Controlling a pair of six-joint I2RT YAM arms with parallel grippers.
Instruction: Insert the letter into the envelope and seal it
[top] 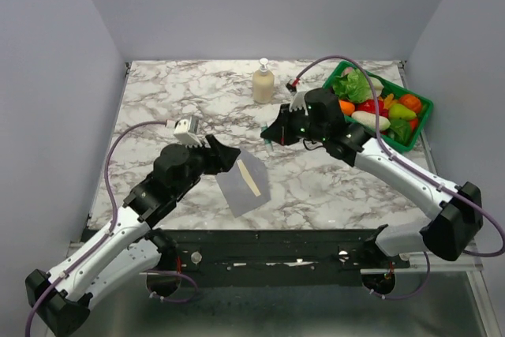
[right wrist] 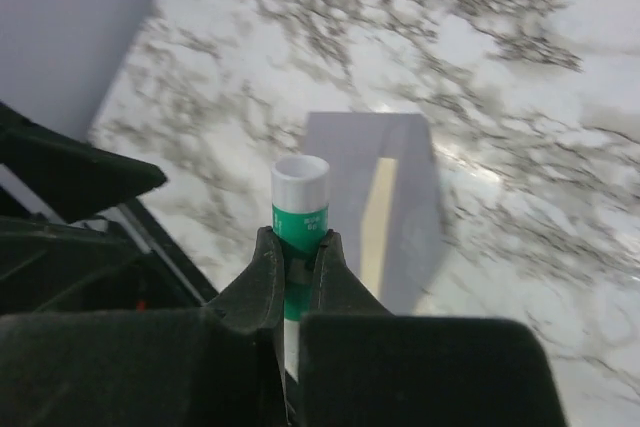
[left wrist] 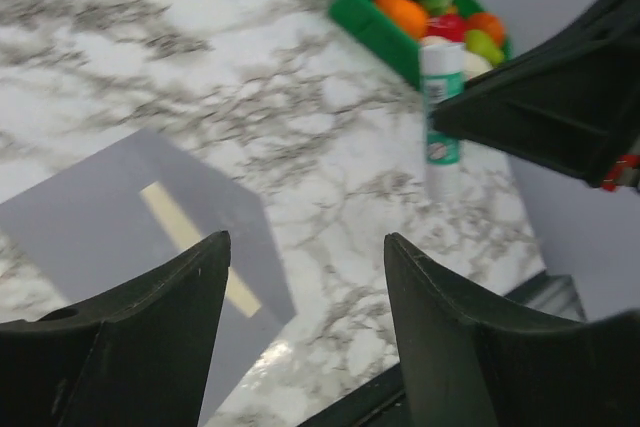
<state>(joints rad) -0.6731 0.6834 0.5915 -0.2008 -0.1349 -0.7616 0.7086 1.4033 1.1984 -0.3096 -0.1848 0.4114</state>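
The envelope [top: 237, 196] lies flat on the bench [top: 158, 100], near-centre. Of the letter [top: 250, 177] only a narrow cream strip shows on it, its long axis running far-left to near-right. The left pincer [left wrist: 305, 240], fingers apart and empty, hangs just beside the envelope's far-left corner and is the nearer. The right pincer [right wrist: 298, 252] is clamped on a glue stick [right wrist: 300, 187], beyond the far-right corner. Judgement: gluing means moving near-right along that strip's line.
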